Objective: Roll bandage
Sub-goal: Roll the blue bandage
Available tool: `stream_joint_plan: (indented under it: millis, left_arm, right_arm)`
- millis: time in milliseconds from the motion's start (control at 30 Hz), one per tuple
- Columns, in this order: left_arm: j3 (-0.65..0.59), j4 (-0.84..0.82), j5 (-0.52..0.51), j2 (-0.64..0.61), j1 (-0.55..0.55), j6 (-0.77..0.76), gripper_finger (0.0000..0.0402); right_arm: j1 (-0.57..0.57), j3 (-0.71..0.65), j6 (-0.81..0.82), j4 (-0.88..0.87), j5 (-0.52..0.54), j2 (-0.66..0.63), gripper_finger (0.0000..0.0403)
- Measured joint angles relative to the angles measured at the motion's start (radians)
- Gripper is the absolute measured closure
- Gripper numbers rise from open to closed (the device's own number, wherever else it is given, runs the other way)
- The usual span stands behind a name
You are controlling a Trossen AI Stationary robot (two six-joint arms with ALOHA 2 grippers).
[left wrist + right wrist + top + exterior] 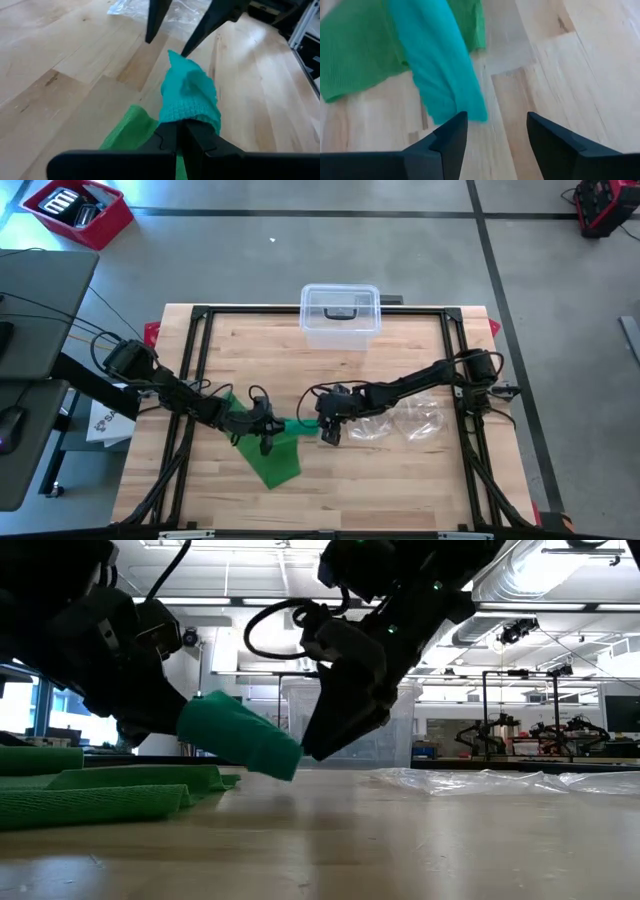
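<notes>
A green cloth point(270, 458) lies partly spread flat on the wooden table near its front left. A bunched strip of teal bandage rises off the table toward the right. My left gripper point(181, 135) is shut on this strip, and it comes in from the table's left point(266, 430). My right gripper point(495, 125) stands open just right of the strip's free end point(462, 112), fingers slanting down point(328, 432). The free end lies beside one right finger point(451, 135). I cannot tell whether they touch. My left gripper pinches the bunched strip of the bandage point(187, 116) between its two fingers, slanting down from the table's left, along the strip. The free end point(175, 57) sticks out past the fingertips, clear of the table. The green cloth lies beneath.
A clear plastic box point(340, 315) with a lid stands at the table's far edge. Crumpled clear plastic wrap point(410, 420) lies right of my right gripper. Black frame rails point(190, 370) run along the table's sides. Bare wood point(380, 480) lies toward the near edge.
</notes>
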Motion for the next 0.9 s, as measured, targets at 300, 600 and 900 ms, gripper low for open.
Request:
stream_joint_plan:
  millis: [300,600,900]
  left_arm:
    - [0.0,-0.002,-0.01,0.0,0.002,-0.023,0.04]
    - [0.0,-0.005,-0.036,0.0,0.002,-0.013,0.04]
    - [0.0,-0.098,-0.098,0.0,0.002,0.191,0.04]
  right_arm:
    - [0.012,0.0,-0.026,-0.05,0.002,-0.006,0.0206]
    - [0.027,0.0,-0.099,-0.115,0.037,-0.08,0.0206]
    - [0.047,0.0,-0.196,-0.107,0.002,-0.09,0.0206]
